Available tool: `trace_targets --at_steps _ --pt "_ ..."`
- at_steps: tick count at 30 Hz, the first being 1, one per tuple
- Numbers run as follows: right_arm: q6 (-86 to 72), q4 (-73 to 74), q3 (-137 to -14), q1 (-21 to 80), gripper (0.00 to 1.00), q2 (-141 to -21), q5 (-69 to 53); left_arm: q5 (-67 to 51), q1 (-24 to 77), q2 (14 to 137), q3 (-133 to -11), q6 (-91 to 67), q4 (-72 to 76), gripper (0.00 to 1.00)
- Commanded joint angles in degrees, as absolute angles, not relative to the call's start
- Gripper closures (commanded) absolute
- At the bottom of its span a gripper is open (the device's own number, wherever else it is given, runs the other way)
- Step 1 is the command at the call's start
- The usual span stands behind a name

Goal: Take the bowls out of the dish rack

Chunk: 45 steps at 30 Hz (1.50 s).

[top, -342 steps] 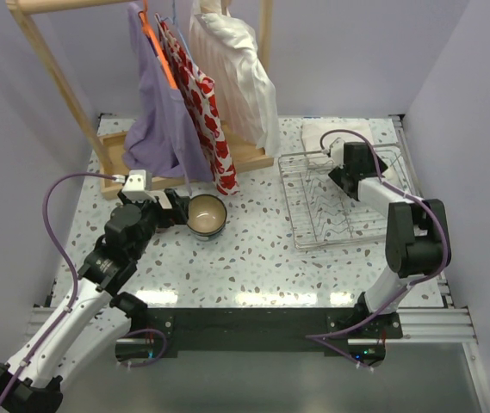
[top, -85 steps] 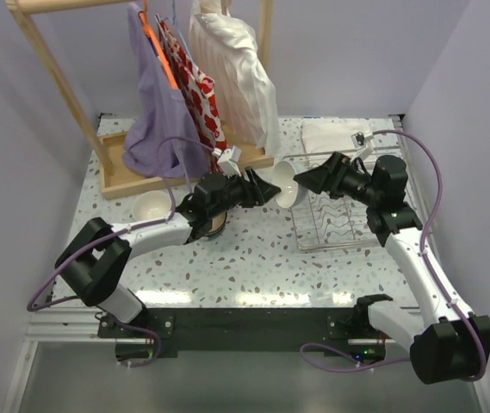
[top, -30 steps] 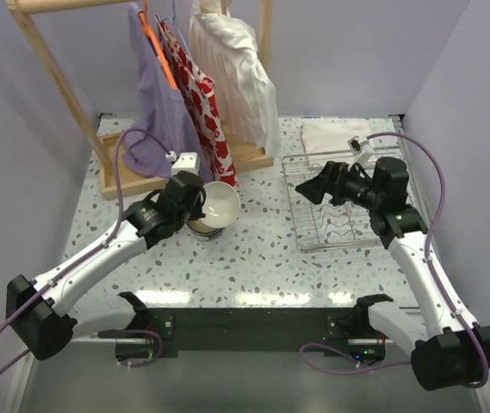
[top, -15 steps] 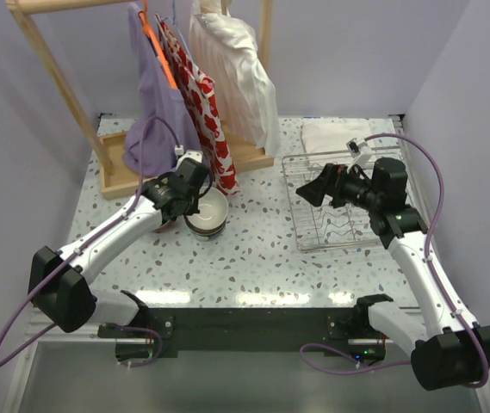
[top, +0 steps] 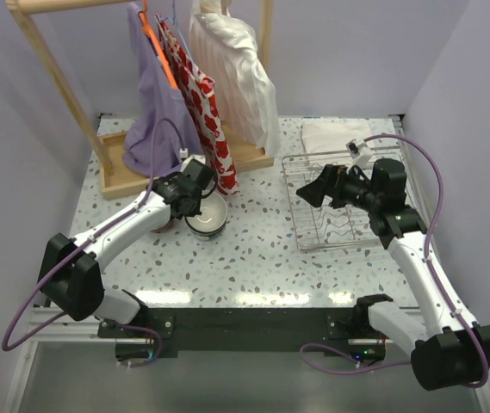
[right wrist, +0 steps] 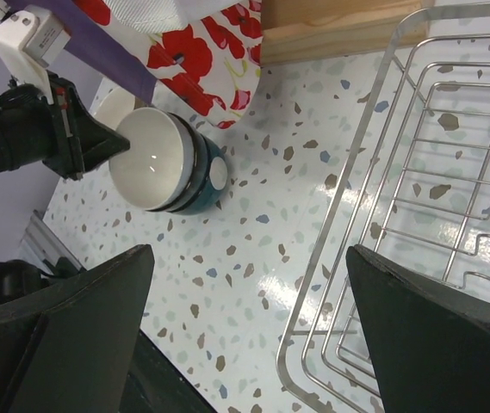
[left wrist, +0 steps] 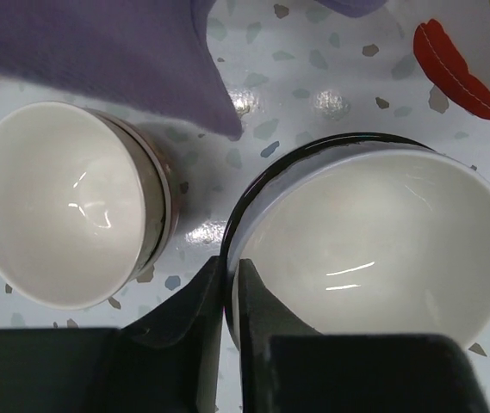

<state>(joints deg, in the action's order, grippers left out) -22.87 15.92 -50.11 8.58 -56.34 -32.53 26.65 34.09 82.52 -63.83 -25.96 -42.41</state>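
A glossy white bowl [left wrist: 374,249], round and smooth inside, is seen nested in a teal bowl [right wrist: 203,181] with a dark rim. The stack is set on the speckled terrazzo-patterned table [top: 253,249], left of its middle and toward the far edge, just in front of the wooden base [top: 128,176] of a clothes stand. A second bowl [left wrist: 59,202], white inside with a brownish-beige outer wall, is seen just beside the stack on its left. The two do not touch. A purple cloth [left wrist: 98,43] hangs over the far side of both.

The left gripper [left wrist: 232,262] is found at the near-left rim of the stack. Its black fingers [left wrist: 210,301] are pressed almost together, and the thin rim of the white bowl is pinched between them, with one finger outside the wall and one inside.

The rack [top: 348,224], a rectangular basket of thin silver wire with upright prongs, is placed on the right half of the table, toward the far right corner. Beyond it, a folded white cloth [top: 331,133] lies in that corner. The right gripper [top: 312,193] is held above the rack's left edge, pointing toward the stack. Its jaws are spread wide with nothing between them, well apart from the bowls.
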Motion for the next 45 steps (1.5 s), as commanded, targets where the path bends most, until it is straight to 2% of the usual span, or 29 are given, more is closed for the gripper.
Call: trace_targets --at_steps 1,2,3,5,6,9,14,20,26,29,30,35,38,45 --pt "-21.62 15.29 -49.57 8.44 0.01 -55.28 -32.08 26.45 34.19 82.18 -63.46 -27.95 -38.58 0.76" --pt "-21.53 15.29 -49.40 8.44 0.01 -55.28 -31.99 26.63 34.10 81.66 -63.37 -27.95 -38.41 0.71" --pt "-21.45 15.38 -49.39 8.44 0.01 -55.28 -31.82 26.72 34.19 80.35 -63.28 -28.04 -38.41 0.57" --pt "-21.36 15.38 -49.31 8.44 0.01 -55.37 -31.47 26.63 34.10 79.02 -63.37 -28.39 -38.32 0.47" --pt "-21.18 15.38 -49.31 8.52 0.01 -55.46 -31.12 26.46 34.10 77.62 -63.37 -28.56 -38.32 0.38" --pt "-20.66 16.17 -49.57 8.44 0.01 -55.72 -30.06 26.10 34.19 74.63 -63.19 -29.35 -38.23 0.26" --pt "-20.39 18.10 -50.36 8.44 0.01 -56.25 -25.32 25.05 34.10 69.97 -62.32 -29.97 -37.10 0.16" --pt "-22.32 21.70 -53.34 8.35 0.01 -58.88 -15.58 23.56 34.19 59.96 -55.13 -27.51 -29.73 0.10" --pt "-25.22 22.85 -57.48 5.19 0.01 -65.11 -16.35 27.24 34.10 47.39 -45.64 -23.82 -22.07 0.02" --pt "-27.93 20.92 -57.83 0.19 0.01 -67.84 -18.18 29.18 34.19 41.33 -41.15 -21.36 -18.73 0.00" --pt "-28.73 19.96 -57.92 -3.57 0.01 -68.72 -20.80 29.53 34.19 40.44 -40.26 -20.75 -18.11 0.00" --pt "-27.16 20.48 -62.57 -7.20 0.01 -75.22 -21.00 31.46 34.10 37.27 -35.78 -19.07 -14.25 0.00" --pt "-27.07 19.60 -65.56 -11.49 0.01 -80.23 -25.39 30.15 33.66 37.70 -35.77 -18.11 -12.31 0.00" --pt "-22.77 21.36 -71.80 -16.70 0.01 -89.82 -24.52 27.07 31.46 39.20 -36.04 -17.58 -12.22 0.00"
